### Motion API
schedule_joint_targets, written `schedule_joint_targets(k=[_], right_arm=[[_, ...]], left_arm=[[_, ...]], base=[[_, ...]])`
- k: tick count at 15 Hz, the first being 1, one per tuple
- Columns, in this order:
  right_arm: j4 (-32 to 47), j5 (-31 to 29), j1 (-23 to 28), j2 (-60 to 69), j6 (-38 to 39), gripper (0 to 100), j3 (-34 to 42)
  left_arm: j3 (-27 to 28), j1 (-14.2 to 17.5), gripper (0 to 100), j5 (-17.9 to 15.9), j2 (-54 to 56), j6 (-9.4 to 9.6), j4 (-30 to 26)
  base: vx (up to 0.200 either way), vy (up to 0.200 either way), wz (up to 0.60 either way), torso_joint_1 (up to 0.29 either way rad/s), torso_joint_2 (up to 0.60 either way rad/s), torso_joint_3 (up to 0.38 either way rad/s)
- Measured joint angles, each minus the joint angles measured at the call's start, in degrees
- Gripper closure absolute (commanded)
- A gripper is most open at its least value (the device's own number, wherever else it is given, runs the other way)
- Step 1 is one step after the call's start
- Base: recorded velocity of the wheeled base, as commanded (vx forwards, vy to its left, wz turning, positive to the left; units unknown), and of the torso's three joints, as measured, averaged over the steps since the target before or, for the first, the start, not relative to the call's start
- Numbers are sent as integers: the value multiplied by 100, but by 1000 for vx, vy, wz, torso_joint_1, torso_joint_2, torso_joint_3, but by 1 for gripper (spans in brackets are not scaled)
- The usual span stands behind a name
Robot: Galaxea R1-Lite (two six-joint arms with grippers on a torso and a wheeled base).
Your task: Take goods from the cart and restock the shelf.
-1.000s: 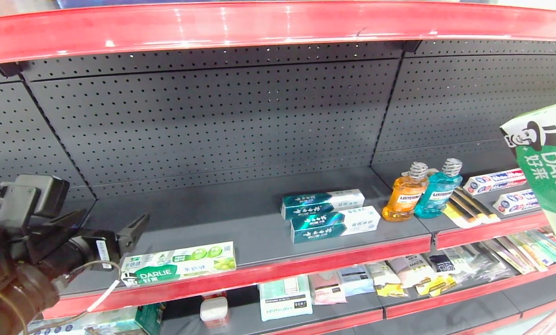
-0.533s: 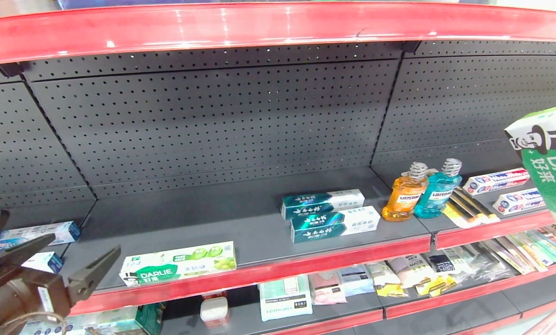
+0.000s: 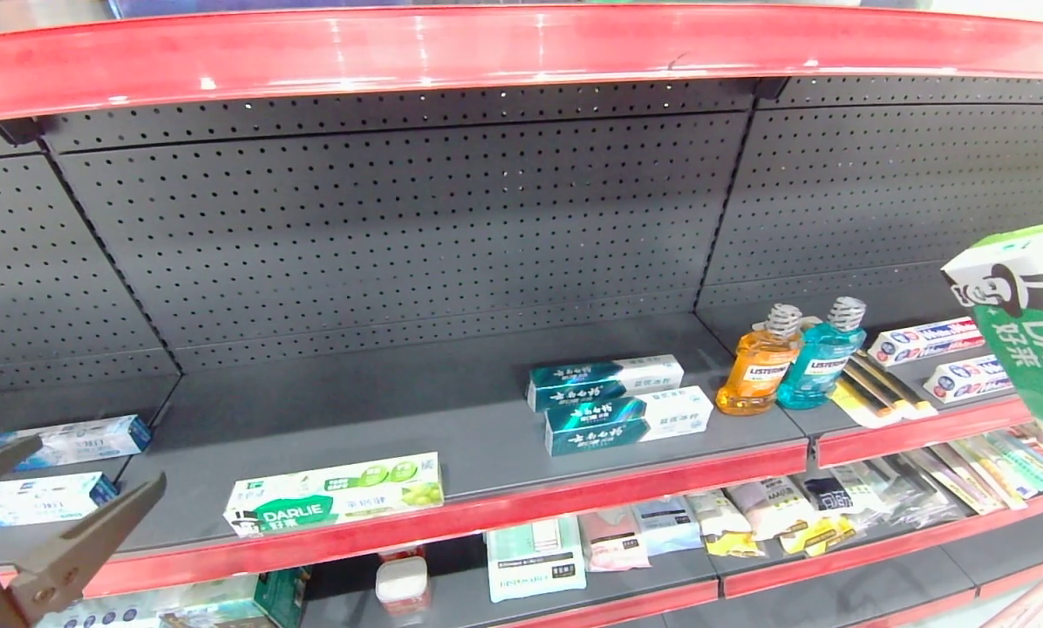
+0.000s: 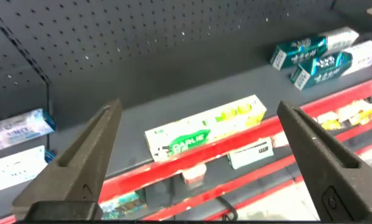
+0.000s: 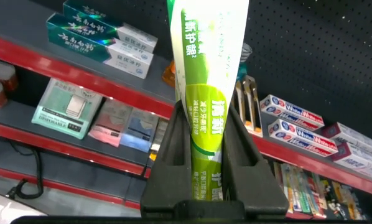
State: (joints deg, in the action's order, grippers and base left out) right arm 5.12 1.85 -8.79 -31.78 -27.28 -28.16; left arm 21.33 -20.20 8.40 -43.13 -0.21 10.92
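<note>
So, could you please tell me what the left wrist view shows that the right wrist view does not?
Left wrist view alone: the open left gripper, a lying green toothpaste box at the shelf's front edge, and two blue-white boxes in the neighbouring bay. Right wrist view alone: the right gripper shut on a held green toothpaste box, with red-white toothpaste boxes on the shelf beyond it. Both: the two teal toothpaste boxes lying side by side on the shelf.

Lettering on held toothpaste box [image 3: 1032,349], label on orange mouthwash bottle [image 3: 761,371]
</note>
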Motion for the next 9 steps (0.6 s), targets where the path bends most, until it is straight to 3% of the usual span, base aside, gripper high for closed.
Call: schedule_joint_targets(k=[4, 8, 9], right_arm=[[24, -13, 9, 89, -20, 100, -48], [18, -13, 13, 171, -63, 100, -4], [23, -11, 11, 196, -63, 100, 27]], left_arm=[[-11, -2, 0, -13, 52, 52, -4], [-105, 0, 0, -30, 129, 102, -9], [-152, -2, 0, -35, 182, 146, -15]], base=[[-200, 0, 0, 7, 5, 0], [0, 0, 0, 0, 0, 0], [0, 0, 600, 22, -2, -7]])
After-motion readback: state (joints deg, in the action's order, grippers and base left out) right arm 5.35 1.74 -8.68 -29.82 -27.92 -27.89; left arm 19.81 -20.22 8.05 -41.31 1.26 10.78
